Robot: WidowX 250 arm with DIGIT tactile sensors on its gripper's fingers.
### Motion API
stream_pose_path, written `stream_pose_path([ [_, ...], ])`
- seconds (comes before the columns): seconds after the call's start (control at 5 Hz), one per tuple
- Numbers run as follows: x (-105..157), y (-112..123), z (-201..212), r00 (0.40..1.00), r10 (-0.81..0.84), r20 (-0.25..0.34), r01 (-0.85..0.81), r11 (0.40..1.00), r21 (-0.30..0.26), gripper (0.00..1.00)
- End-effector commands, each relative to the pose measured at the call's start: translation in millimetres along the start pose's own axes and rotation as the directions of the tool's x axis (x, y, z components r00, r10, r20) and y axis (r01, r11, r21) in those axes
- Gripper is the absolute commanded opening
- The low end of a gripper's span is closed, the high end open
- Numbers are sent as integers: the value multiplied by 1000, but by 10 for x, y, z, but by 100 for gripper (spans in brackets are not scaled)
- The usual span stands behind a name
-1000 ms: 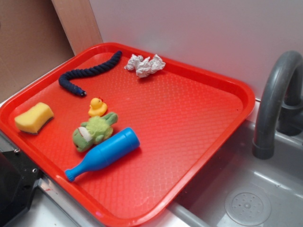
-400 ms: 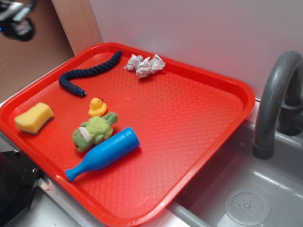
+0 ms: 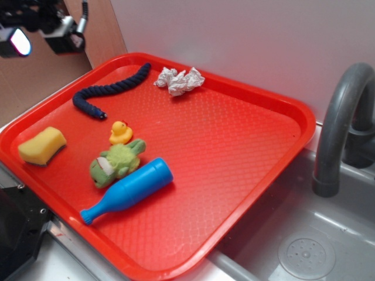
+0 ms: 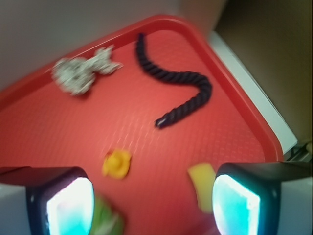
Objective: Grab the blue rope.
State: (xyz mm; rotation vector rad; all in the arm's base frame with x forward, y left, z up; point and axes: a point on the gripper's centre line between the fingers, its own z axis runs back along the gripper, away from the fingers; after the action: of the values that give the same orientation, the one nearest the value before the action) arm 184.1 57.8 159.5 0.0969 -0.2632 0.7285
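The blue rope (image 3: 111, 89) is a dark navy twisted piece lying curved at the back left of the red tray (image 3: 234, 146). In the wrist view the rope (image 4: 176, 83) runs from the tray's far corner and hooks down toward the middle. My gripper (image 3: 41, 32) hangs high above the tray's left edge, well apart from the rope. In the wrist view its two fingers stand wide apart at the bottom corners, so the gripper (image 4: 154, 203) is open with nothing between them.
On the tray lie a crumpled white paper (image 3: 179, 80), a yellow rubber duck (image 3: 120, 132), a yellow sponge (image 3: 42, 145), a green plush toy (image 3: 116, 162) and a light blue bottle-shaped toy (image 3: 129, 189). A grey faucet (image 3: 343, 126) and sink (image 3: 304, 252) stand right.
My gripper has come into the exterior view at the top left and moved right and slightly down toward the tray. The objects on the tray have not moved.
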Motion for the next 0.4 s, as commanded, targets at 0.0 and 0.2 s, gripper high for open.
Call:
stream_pose_path([
  [0.0,311,26,-516,969,231,93,-237,969,63,100],
  [0.2,450,90,-799,956,265,123,-275,958,78,100],
])
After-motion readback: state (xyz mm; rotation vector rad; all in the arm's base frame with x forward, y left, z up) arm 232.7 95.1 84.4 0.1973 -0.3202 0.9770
